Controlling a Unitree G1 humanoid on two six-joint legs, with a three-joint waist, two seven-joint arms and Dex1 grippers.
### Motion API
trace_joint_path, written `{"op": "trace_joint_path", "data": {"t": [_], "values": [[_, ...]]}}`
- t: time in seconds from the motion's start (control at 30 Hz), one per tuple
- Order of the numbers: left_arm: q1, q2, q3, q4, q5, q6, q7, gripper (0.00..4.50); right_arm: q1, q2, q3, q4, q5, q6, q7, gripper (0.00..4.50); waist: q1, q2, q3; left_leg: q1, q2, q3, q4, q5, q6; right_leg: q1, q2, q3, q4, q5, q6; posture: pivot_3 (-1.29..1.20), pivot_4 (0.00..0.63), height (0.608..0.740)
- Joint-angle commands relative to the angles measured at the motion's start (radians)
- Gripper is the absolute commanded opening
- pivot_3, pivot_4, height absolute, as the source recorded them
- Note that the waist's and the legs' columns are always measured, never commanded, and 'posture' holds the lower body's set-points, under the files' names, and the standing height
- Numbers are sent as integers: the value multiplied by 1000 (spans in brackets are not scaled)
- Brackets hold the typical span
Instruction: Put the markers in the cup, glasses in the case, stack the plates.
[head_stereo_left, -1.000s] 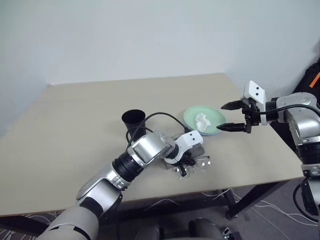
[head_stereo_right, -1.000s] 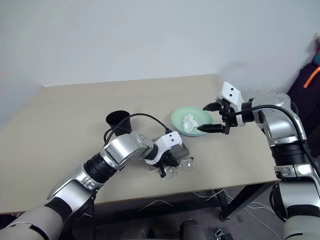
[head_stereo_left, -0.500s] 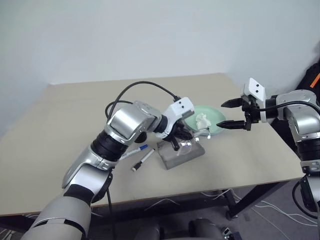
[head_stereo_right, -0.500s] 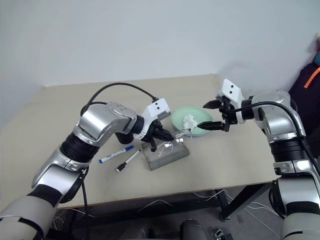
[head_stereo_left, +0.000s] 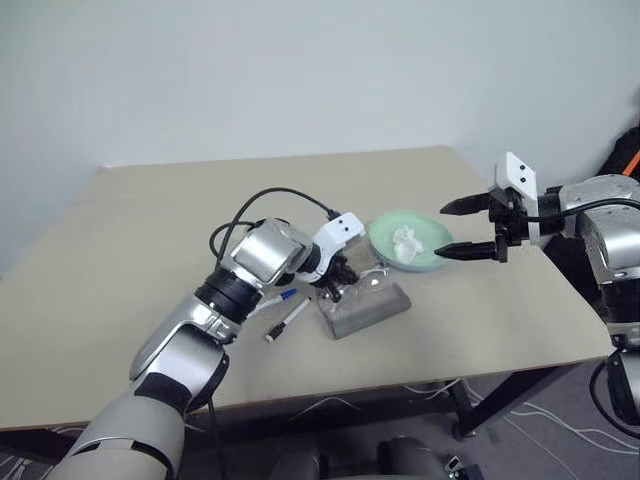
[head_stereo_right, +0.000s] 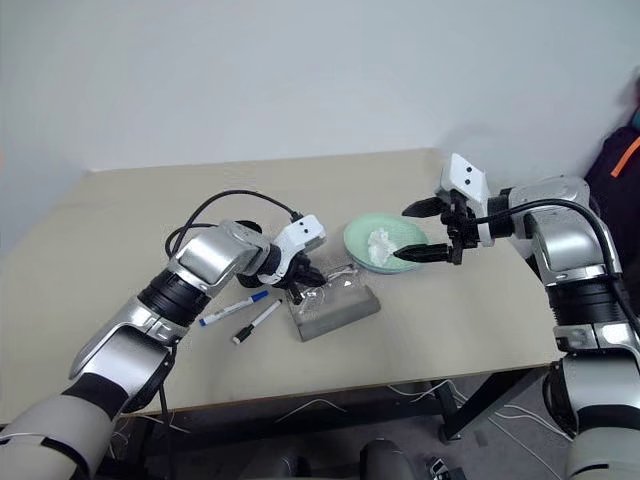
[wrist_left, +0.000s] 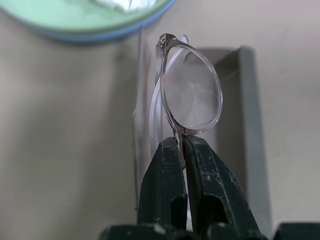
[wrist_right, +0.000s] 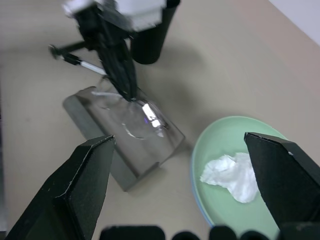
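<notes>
The left tool (wrist_left: 179, 150) is pinching the glasses (wrist_left: 189, 95) by the frame near the bridge, holding them just over the open grey case (head_stereo_left: 362, 310), which lies toward the near edge of the bench (head_stereo_left: 130, 250). That thin grip on clear plastic looks chancy: a twist could tip the glasses onto the case's rim or bend the frame if pressed down askew. The right tool (head_stereo_left: 468, 228) hangs spread wide above the green plate (head_stereo_left: 432, 240), which carries a crumpled tissue (head_stereo_left: 406, 242). The two markers (head_stereo_left: 280, 310) lie just beside the case, and the black cup (wrist_right: 150, 42) stands behind them, so a sideways sweep could knock either. The far-left half of the bench offers open room.
</notes>
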Motion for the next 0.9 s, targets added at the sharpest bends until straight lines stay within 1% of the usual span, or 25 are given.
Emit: {"op": "trace_joint_path", "data": {"t": [0.03,0.37,0.77,0.87,0.9], "values": [[4,-26,-9,6,31,-21,-4,29,-3,-21,-51,-57,37,7,-6,4500,0,0,0,0,0,0,0,0,0,0,0,0,0,0,0,0,0,727],[27,-91,-24,2,62,-1,-2,29,22,-22,-55,-91,45,13,-34,4500,0,0,0,0,0,0,1,0,0,0,0,0,0,0,0,0,0,727],[25,-82,-9,-24,74,31,-6,29,14,-15,-44,-69,32,-2,-54,4500,-1,0,0,0,0,0,1,0,0,0,0,0,0,0,0,0,0,727],[14,-72,6,-39,64,49,-13,654,11,-13,-42,-65,31,-5,-55,4500,-1,0,0,0,0,0,0,0,0,0,0,0,0,0,0,0,0,727],[9,-66,16,-52,60,56,-15,984,10,-12,-41,-62,30,-6,-55,4500,-1,0,0,0,0,0,0,0,0,0,0,0,0,0,0,0,0,727]]}}
